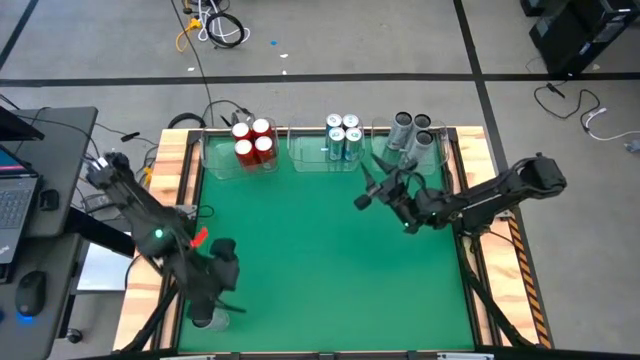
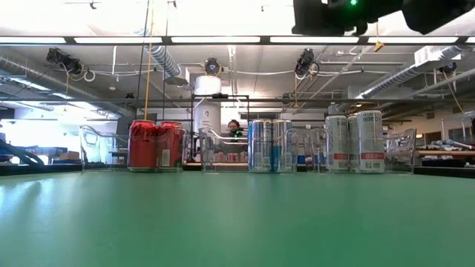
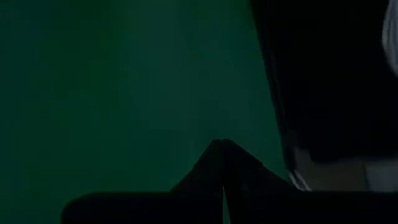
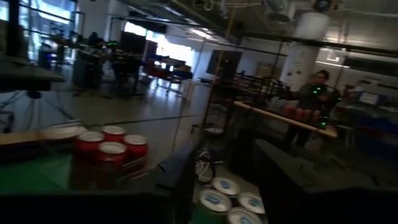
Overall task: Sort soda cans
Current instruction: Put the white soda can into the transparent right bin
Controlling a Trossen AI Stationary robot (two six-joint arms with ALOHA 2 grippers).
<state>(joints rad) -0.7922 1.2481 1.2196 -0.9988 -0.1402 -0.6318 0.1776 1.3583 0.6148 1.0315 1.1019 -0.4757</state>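
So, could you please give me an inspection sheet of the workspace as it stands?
Surface: green mat, bare in the middle.
Job's things: red cans, blue cans and grey cans, each colour in its own clear bin along the far edge, except one grey can.
Clutter: nothing seen on the mat but a grey can at the near left corner.
Grippers: left gripper raised over the near left corner, fingers together; right gripper open, raised near the grey cans.
Cables: loose cables on the floor beyond the table.
Surroundings: laptop and mouse on a side desk; a person far behind.
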